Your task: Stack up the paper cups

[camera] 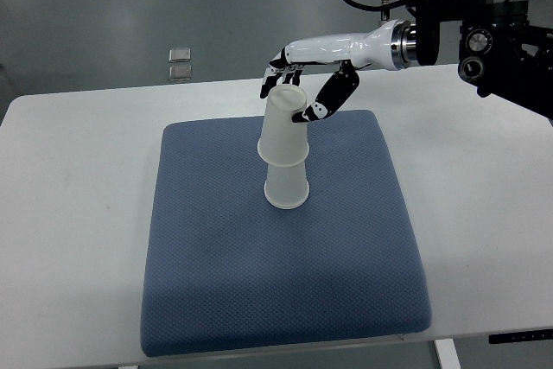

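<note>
Right arm (484,36) cropped at edge

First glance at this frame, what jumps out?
A tilted upper cup is held upside down over a lower inverted cup, mid blue mat. The white right hand reaches in from the right, its fingers spread around the upper cup's top. The mat lies on a white table.

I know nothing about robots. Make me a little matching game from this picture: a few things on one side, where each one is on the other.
Things:
1. upper cup
2. lower cup
3. blue mat
4. right hand

Places:
A. lying on the white table
B. at the upper cup's top
C. upside down on the mat
D. held tilted over the other cup

Pairs: 1-D, 2-C, 3-A, 4-B
</note>
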Controlling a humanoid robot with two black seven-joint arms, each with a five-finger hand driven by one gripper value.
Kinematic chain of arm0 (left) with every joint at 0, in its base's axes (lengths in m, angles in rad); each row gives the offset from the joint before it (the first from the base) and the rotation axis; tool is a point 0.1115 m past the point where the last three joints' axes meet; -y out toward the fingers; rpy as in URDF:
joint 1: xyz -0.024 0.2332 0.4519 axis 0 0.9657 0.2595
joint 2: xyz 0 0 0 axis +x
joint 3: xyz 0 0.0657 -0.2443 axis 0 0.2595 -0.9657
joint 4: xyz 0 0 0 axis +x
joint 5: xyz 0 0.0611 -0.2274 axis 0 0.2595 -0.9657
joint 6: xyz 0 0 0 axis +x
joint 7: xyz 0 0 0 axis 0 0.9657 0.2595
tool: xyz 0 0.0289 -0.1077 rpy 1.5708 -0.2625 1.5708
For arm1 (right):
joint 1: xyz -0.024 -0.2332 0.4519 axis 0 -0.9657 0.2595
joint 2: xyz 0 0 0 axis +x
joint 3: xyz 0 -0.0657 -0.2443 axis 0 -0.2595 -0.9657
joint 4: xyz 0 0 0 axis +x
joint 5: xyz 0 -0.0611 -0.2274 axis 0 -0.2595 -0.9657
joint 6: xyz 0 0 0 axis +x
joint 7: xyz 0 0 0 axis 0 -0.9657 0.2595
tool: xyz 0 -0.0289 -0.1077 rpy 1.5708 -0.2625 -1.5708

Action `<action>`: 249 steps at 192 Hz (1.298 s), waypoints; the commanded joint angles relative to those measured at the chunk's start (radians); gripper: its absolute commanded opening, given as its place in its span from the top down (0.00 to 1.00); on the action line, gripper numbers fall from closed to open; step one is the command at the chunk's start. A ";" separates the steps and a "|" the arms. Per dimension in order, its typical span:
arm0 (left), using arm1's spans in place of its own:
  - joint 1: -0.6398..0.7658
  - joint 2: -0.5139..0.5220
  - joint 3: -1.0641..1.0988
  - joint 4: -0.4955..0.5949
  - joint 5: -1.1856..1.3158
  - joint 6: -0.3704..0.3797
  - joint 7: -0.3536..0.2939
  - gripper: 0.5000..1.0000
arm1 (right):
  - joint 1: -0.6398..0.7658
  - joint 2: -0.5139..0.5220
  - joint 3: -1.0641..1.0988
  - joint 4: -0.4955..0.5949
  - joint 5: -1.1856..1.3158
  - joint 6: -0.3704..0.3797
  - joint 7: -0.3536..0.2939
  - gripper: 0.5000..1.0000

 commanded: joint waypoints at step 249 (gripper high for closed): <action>0.000 0.000 0.000 0.000 0.000 0.000 0.000 0.00 | -0.234 -0.043 0.255 -0.132 0.118 -0.103 -0.021 0.20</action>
